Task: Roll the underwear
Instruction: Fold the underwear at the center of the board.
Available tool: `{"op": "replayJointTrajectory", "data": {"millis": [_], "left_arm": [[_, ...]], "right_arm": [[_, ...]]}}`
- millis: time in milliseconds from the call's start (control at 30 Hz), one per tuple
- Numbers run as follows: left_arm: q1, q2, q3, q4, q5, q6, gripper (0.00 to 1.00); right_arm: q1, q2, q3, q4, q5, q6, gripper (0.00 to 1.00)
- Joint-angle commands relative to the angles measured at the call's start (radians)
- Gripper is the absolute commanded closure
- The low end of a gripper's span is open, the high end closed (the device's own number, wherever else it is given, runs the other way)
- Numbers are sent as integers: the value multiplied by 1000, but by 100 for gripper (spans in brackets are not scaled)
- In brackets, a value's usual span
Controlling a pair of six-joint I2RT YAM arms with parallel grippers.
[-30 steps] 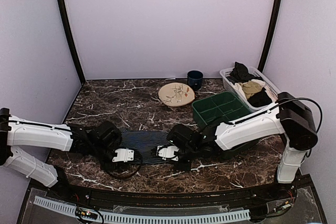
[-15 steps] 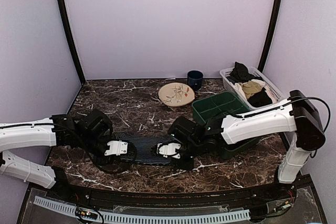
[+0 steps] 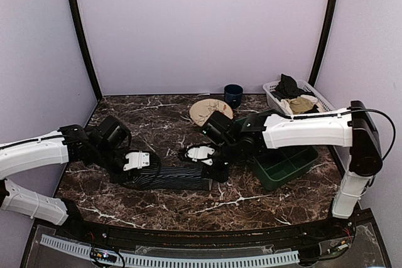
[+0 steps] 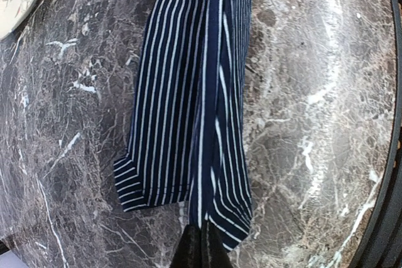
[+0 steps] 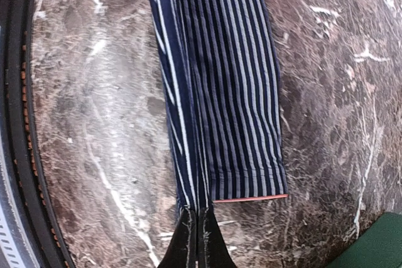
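Navy pinstriped cloth underwear (image 3: pixel 179 179) lies folded into a long narrow band on the dark brown marble counter (image 3: pixel 270 202). Its long axis runs left to right between the two arms. The left fingers (image 4: pixel 187 254) are clamped together on the near-edge layer at one end, and the right fingers (image 5: pixel 186 243) pinch the same layer at the opposite end. Neither arm is nearer. Rolling, I judge, must run along that axis.

Navy pinstripe underwear (image 3: pixel 173 178) folded in narrow strip, near edge held up taut between both grippers.
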Motion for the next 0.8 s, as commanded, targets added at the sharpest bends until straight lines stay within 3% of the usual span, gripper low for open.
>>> {"op": "replayJointTrajectory", "data": {"millis": [0, 767], "left_arm": [[58, 61, 41, 52, 18, 72, 100], [188, 398, 114, 231, 7, 144, 100]], "right_arm": [[-48, 53, 56, -63, -14, -20, 100], [-180, 297, 272, -88, -44, 1, 100]]}}
